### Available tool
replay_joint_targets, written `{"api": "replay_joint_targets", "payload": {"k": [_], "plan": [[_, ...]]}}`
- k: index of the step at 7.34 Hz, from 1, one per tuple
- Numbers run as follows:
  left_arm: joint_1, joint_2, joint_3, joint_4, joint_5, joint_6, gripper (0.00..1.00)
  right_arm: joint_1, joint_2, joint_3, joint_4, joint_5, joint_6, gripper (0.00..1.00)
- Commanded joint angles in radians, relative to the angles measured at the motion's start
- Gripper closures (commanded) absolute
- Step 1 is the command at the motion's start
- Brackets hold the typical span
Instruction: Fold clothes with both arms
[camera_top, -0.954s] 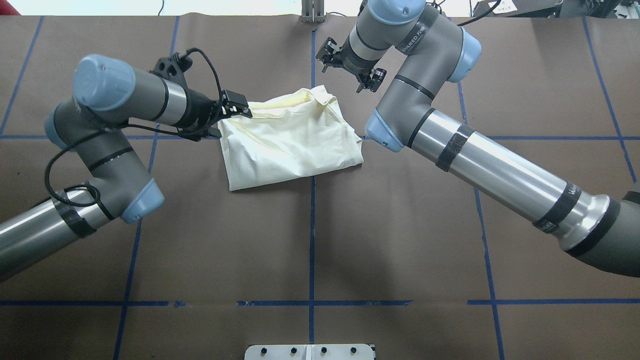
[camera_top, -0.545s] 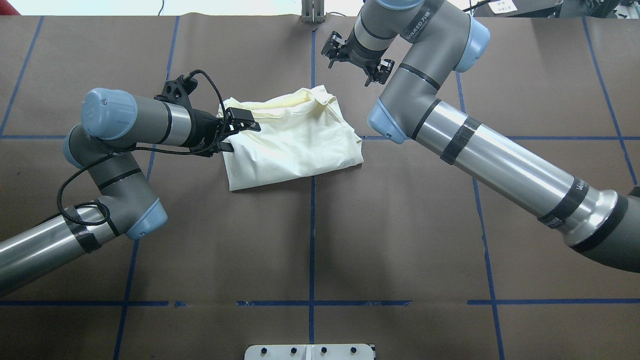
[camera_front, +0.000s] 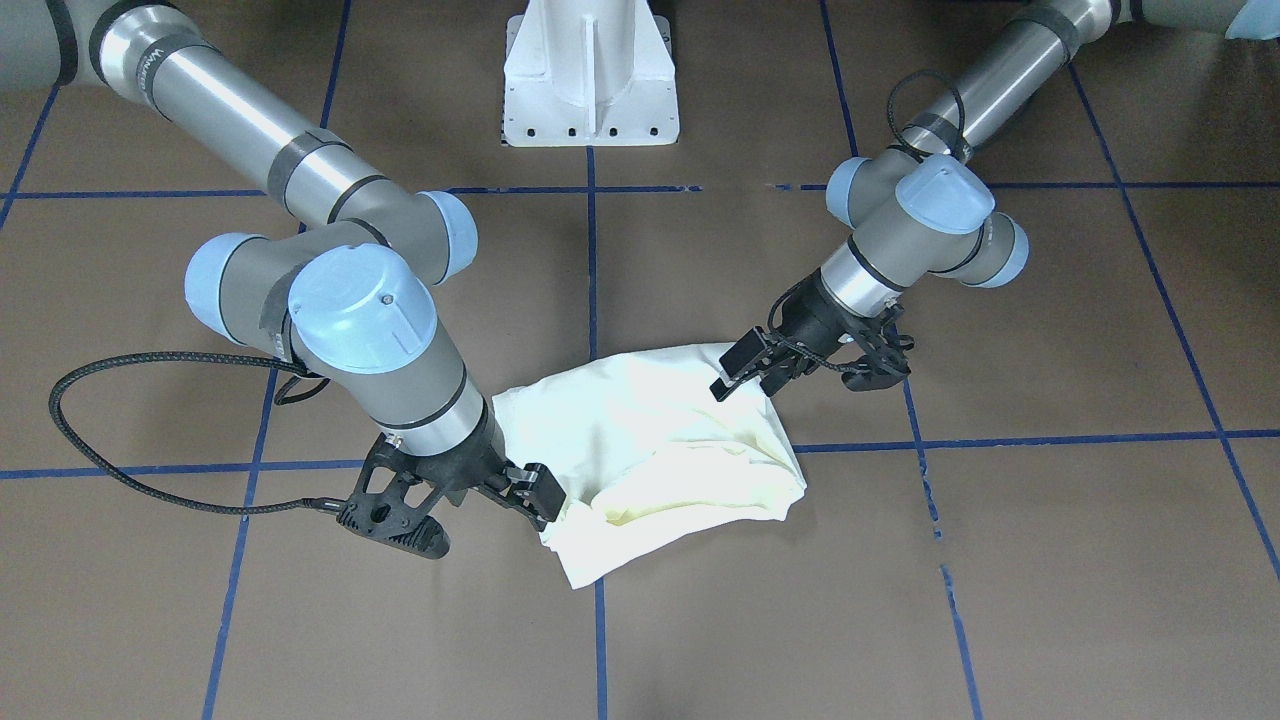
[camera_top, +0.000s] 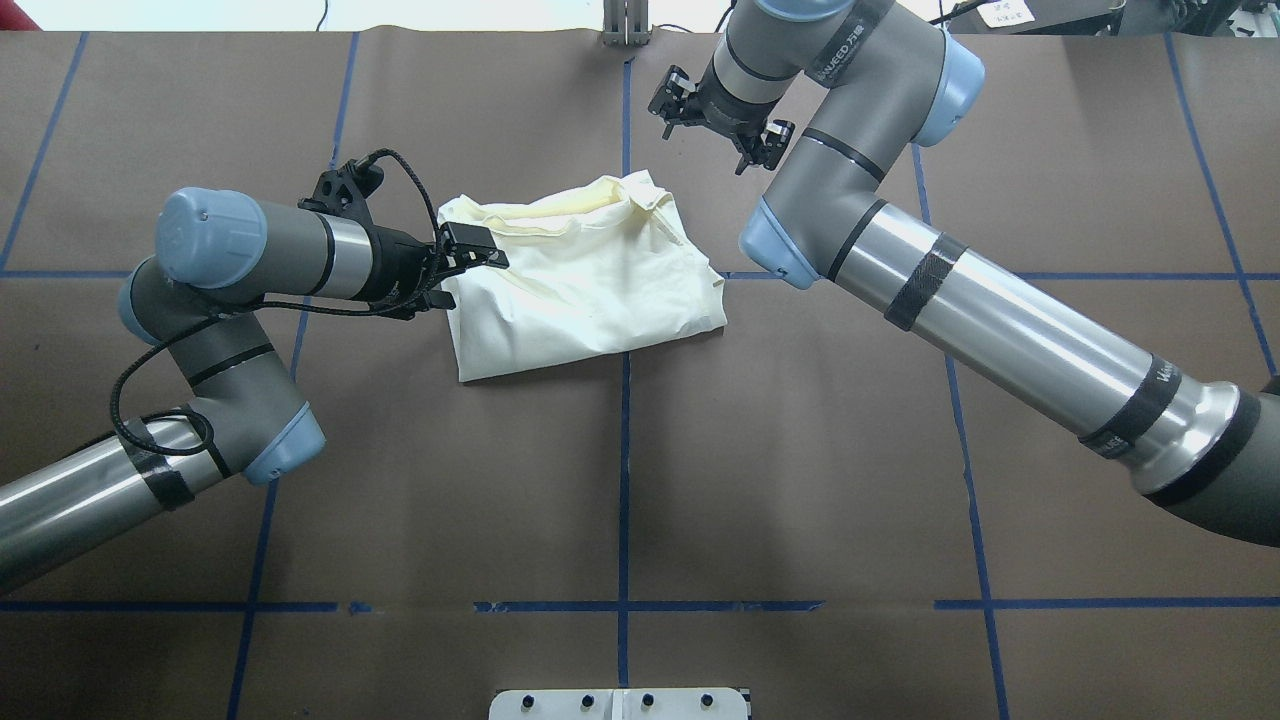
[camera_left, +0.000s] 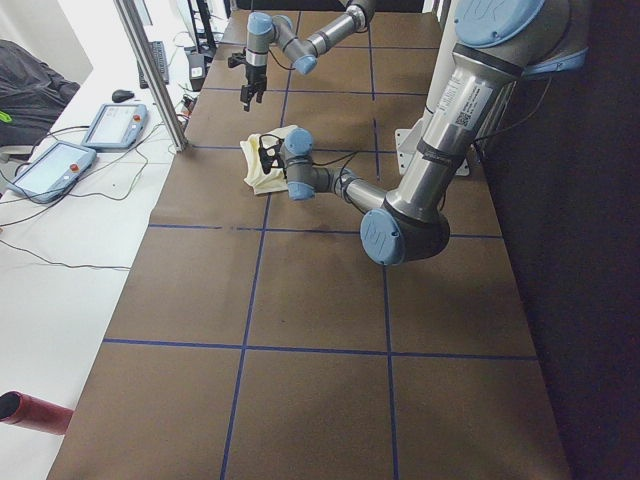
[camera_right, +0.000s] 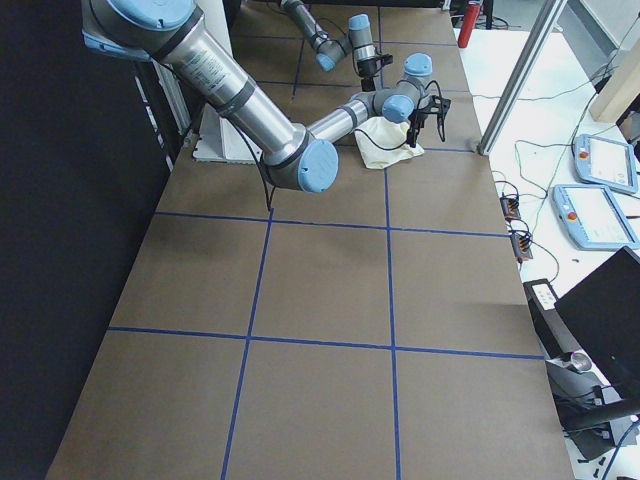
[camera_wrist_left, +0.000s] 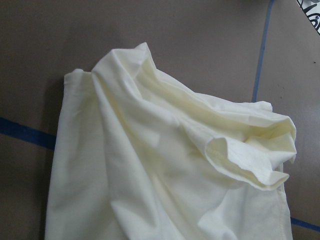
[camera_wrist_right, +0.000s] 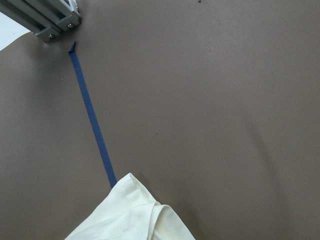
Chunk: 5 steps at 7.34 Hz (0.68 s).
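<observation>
shirt (camera_top: 590, 290) lies bunched on the table (camera_top: 800, 450), just past centre. left gripper (camera_top: 465, 278) is spread at its left edge, grasping nothing. right gripper (camera_top: 718, 128) is spread too, apart from the shirt. risk: left pinches several layers and drags the whole bundle.

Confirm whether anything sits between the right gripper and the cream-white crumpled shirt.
Nothing visible does. The right black two-finger gripper hovers open past the far corner of the cream-white crumpled shirt, with only bare brown table cover between them. The left gripper is at the shirt's opposite edge, out of that path.
</observation>
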Motion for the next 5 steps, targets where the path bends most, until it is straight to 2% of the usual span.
{"api": "replay_joint_targets", "payload": {"k": [1,5], "plan": [[0.002,-0.012,0.031,-0.002,0.001,-0.001,0.0,-0.001,-0.001,0.0,0.0,-0.001,0.0,0.0],[0.021,-0.044,0.052,-0.003,-0.004,0.005,0.0,0.001,-0.007,0.009,0.0,-0.001,0.0,0.0]]}}
